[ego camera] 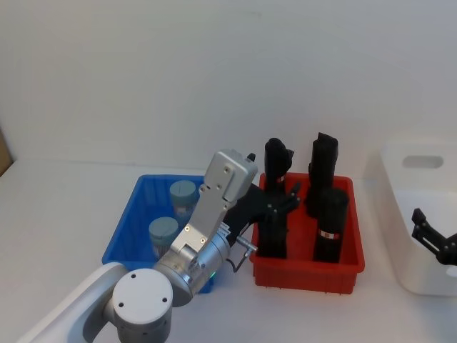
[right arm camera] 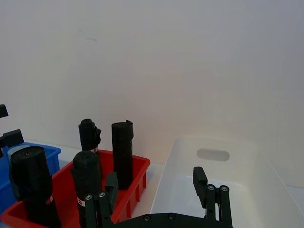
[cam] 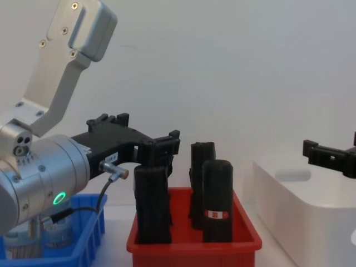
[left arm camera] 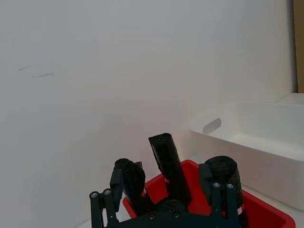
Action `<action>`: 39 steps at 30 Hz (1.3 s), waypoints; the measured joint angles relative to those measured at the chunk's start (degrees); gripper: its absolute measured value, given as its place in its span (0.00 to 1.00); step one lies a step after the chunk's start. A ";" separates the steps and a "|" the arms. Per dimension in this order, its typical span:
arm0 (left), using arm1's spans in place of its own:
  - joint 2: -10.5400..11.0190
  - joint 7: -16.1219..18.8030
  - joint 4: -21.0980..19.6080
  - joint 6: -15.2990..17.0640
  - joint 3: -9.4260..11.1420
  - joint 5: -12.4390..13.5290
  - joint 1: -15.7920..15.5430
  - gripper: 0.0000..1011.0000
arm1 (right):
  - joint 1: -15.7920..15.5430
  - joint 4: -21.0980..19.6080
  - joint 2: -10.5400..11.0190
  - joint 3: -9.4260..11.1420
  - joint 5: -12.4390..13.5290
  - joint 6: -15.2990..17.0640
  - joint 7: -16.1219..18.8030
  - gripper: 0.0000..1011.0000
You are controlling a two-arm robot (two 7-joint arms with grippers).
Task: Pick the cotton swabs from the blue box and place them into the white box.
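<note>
Two cotton swabs tubs (ego camera: pixel 183 193) (ego camera: pixel 163 230) with grey-blue lids stand in the blue box (ego camera: pixel 125 229) at the left; one tub (cam: pixel 55 231) peeks out behind the arm in the chest view. My left gripper (ego camera: pixel 285 200) (left arm camera: pixel 161 202) is open and holds nothing. It reaches past the blue box and hangs over the left side of the red bin (ego camera: pixel 307 275). The white box (ego camera: pixel 421 279) (right arm camera: pixel 237 190) stands at the far right. Above it my right gripper (ego camera: pixel 423 225) (right arm camera: pixel 156 194) hovers open, with nothing between its fingers.
The red bin (cam: pixel 194 242) between the two boxes holds several tall black rolls (ego camera: pixel 330 225) that rise well above its rim. The left arm's silver wrist (ego camera: pixel 214 207) covers the blue box's right side. A bare white wall stands behind the boxes.
</note>
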 joint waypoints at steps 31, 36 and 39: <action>0.00 0.00 0.00 0.00 0.00 0.00 0.00 0.99 | 0.00 0.00 0.00 0.00 0.00 0.00 0.00 0.99; 0.00 0.00 0.00 0.00 0.00 0.00 0.00 0.99 | 0.00 0.00 0.00 0.00 0.00 0.00 0.00 0.99; 0.00 0.00 0.00 0.00 0.00 0.00 0.00 0.99 | 0.00 0.00 0.00 0.00 0.00 0.00 0.00 0.99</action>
